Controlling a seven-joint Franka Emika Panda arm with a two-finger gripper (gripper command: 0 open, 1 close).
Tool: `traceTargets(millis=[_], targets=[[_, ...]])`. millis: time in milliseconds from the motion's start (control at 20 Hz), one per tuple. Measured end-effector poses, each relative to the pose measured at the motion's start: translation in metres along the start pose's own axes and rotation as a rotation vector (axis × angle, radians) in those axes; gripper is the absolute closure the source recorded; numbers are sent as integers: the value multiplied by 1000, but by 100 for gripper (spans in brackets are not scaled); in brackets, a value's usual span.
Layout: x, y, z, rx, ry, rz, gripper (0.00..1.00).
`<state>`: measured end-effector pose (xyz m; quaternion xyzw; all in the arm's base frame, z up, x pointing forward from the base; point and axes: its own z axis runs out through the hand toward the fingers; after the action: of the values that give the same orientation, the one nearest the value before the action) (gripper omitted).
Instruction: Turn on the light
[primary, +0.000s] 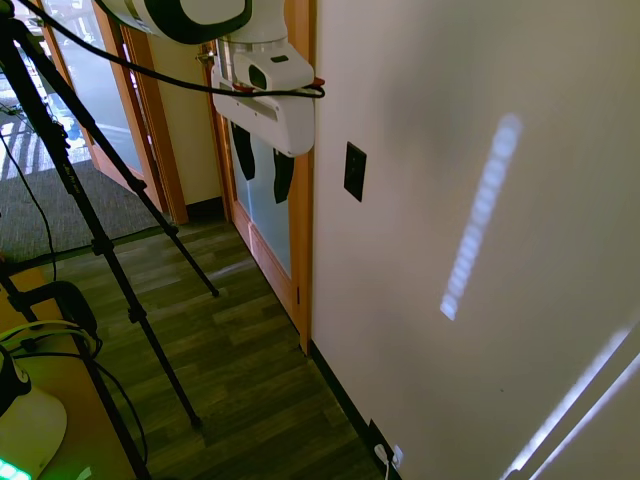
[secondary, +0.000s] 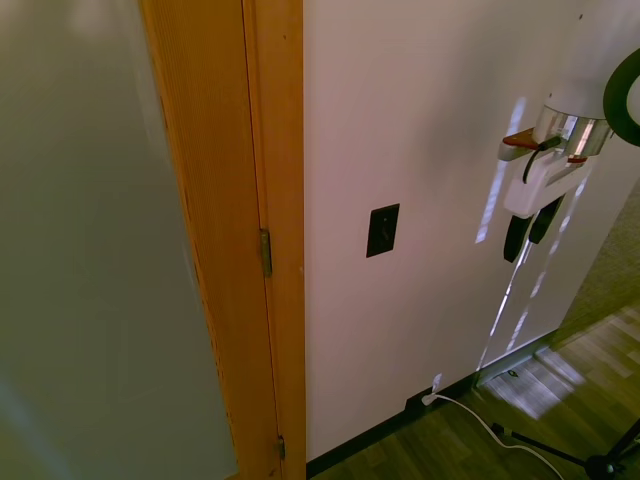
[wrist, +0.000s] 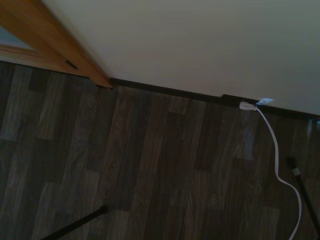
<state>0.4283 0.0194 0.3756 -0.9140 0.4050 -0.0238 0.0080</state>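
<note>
My gripper (primary: 264, 172) hangs off the white wrist with both black fingers (primary: 243, 153) pointing down. There is a clear gap between them and nothing in it, so I read it as spread apart and empty. The second exterior view shows the same thing: gripper (secondary: 530, 232), two dark fingers side by side, not on anything.

Nearest thing to it is the white wall (primary: 450, 120), just beside the gripper and not touching as far as I can see. The switch (primary: 354, 171), a small black upright plate, sits on that wall at about fingertip height, off to the side and apart from the fingers. In the second exterior view the switch (secondary: 382, 230) lies between the gripper and the wooden door frame (secondary: 270, 200), closer to the frame. I can't tell the toggle position from either view.

Below the gripper is the dark wood-plank floor (wrist: 150, 165), which fills the wrist view together with the black baseboard (wrist: 165, 92) and the foot of the door frame (wrist: 60, 50). Low on the wall, well beneath the gripper, a dark plate (primary: 378, 440) with a white plug (wrist: 248, 105) and a white cord (wrist: 280, 160) trailing over the floor.

Farther off, past the door frame, a grey carpet (primary: 60, 205). Sun stripes (primary: 480, 220) fall on the wall beyond the switch.
</note>
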Motion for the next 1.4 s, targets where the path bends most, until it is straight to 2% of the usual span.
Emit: traceTargets(millis=[150,300,600,950,1000,1400], targets=[[-2,-4,2,4,5,1,0],[-8,-28,7,43,35,24,0],[16,-99,41,147,84,164,0],[56,-148,79,163,180,322,0],[59,-152,83,169,193,336,100],[70,-161,102,235,313,356,100]])
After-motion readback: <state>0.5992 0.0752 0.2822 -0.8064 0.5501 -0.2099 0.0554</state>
